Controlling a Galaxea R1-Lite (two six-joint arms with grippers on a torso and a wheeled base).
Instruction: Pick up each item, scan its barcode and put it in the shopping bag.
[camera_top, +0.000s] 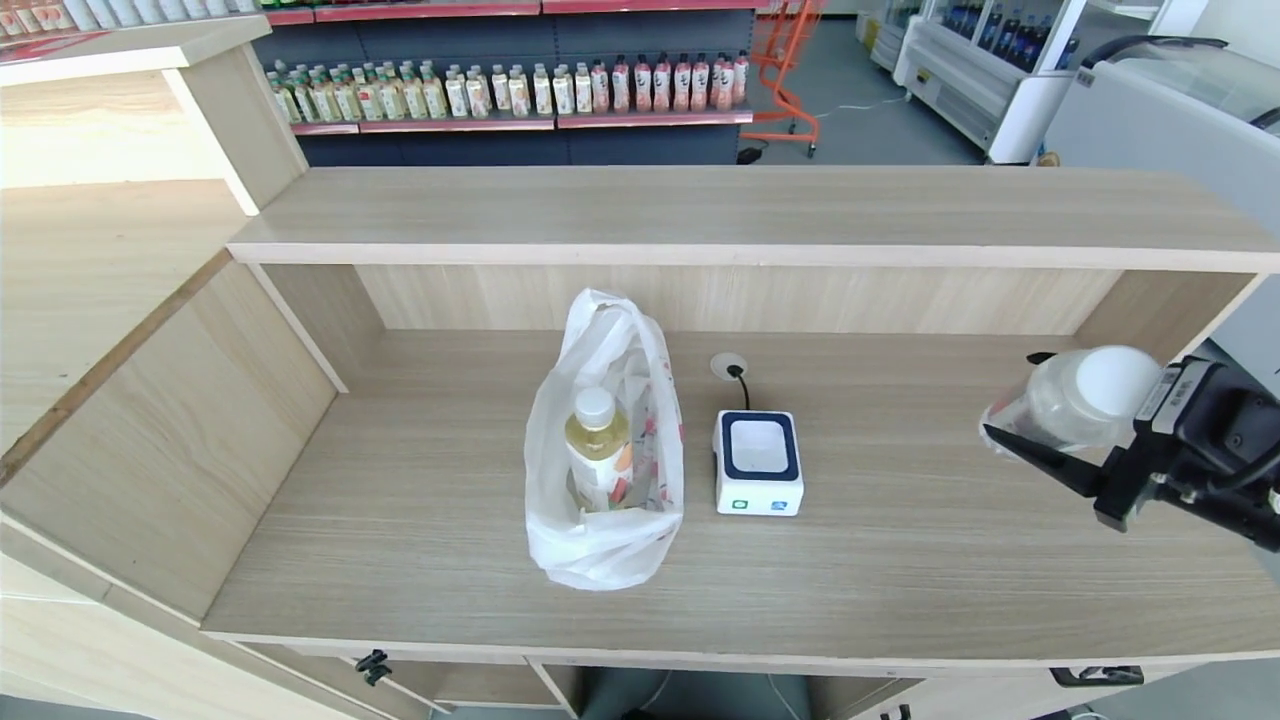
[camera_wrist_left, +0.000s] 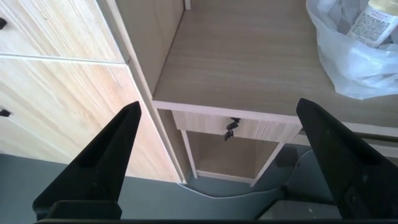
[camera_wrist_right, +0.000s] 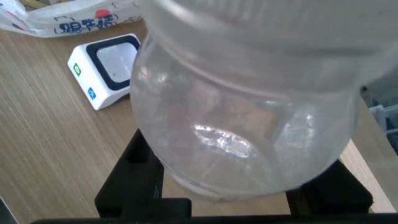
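You've got the clear bottle (camera_top: 1068, 405) clamped between your right gripper's (camera_top: 1015, 396) fingers, long axis steeply tilted, white cap (camera_top: 1117, 380) uppermost.

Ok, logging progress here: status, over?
Left gripper open. Right gripper shut on jar, right of scanner. One bottle in bag. Nothing between jar and scanner.

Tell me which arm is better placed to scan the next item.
Right. The right claw holds a clear white-capped bottle right of the scanner; the left claw hangs open and empty off the counter.
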